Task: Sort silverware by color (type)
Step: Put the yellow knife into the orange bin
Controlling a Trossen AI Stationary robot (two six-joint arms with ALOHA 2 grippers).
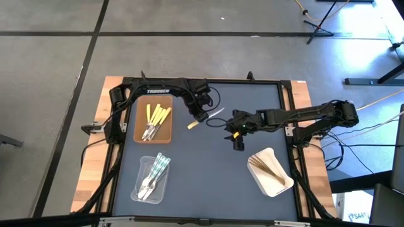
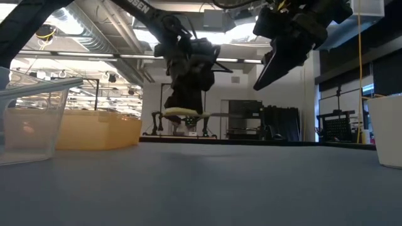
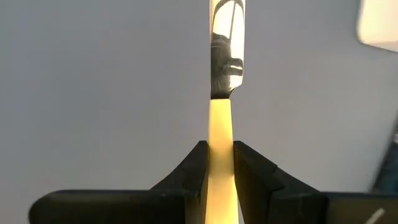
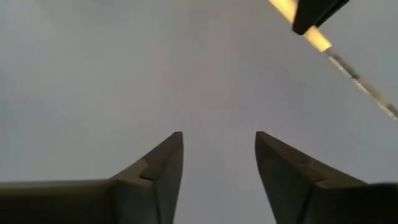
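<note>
Jaws of left gripper pinch yellow-handled knife; brown tray holds yellow utensils.

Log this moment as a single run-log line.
left gripper: shut on yellow-handled knife, above table | right gripper: open, empty | brown tray: yellow utensils

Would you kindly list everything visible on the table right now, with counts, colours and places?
Held utensil: one, yellow handle with silvery blade, lifted above the table's middle, clamped in the left tool.
Brown tray: one, on the table's left side, holding several yellow-handled utensils.
Clear tray: one, nearer the front left, holding several clear greenish utensils.
White tray: one, front right, holding thin tan wooden utensils.
Table: one, dark grey-blue top.
Left tool: shut on the held utensil's yellow handle.
Right tool: fingers apart, empty, raised just right of the held utensil.
</note>
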